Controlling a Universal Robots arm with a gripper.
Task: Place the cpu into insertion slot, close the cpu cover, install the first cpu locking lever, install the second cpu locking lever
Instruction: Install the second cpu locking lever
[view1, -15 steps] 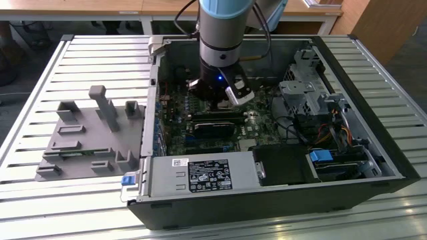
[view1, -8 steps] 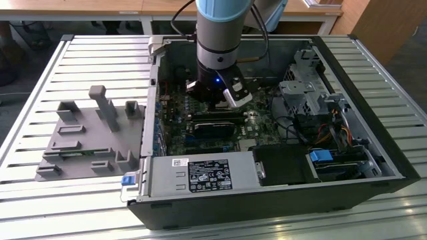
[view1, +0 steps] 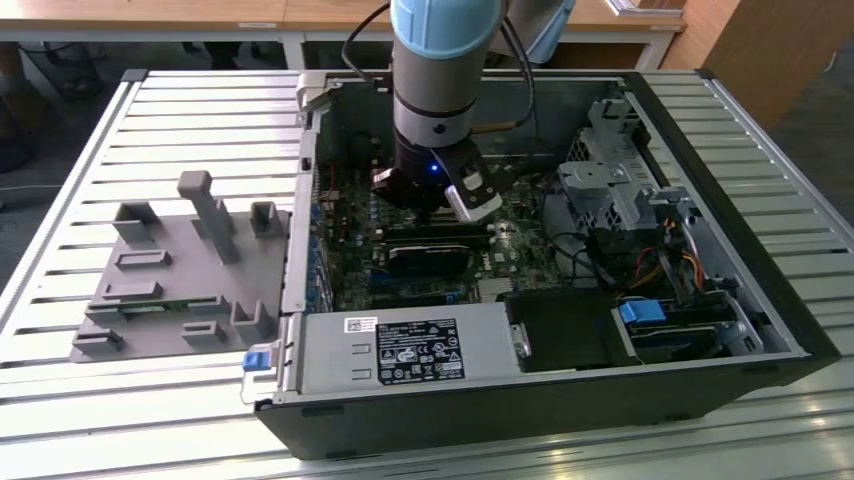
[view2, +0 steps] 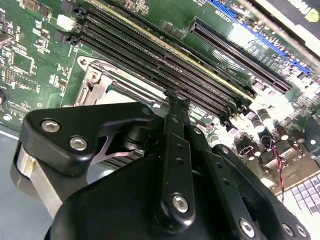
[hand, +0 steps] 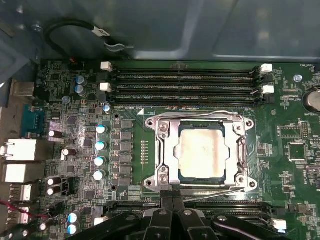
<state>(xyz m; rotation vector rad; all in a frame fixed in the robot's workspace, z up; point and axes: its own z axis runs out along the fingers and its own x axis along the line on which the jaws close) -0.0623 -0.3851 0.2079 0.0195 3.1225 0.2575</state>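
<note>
The cpu (hand: 201, 151) sits in the slot (hand: 161, 150) under the closed cover (hand: 235, 131). The gripper (hand: 174, 192), fingers pressed together, hovers at a lever (hand: 210, 194); a slip could scrape the board (hand: 75, 90).

The arm (view1: 441, 70) is a grey tube with a pale blue joint cap, a small blue light and black cables. The hand (view2: 172, 102) is matte black with silver screws.
</note>
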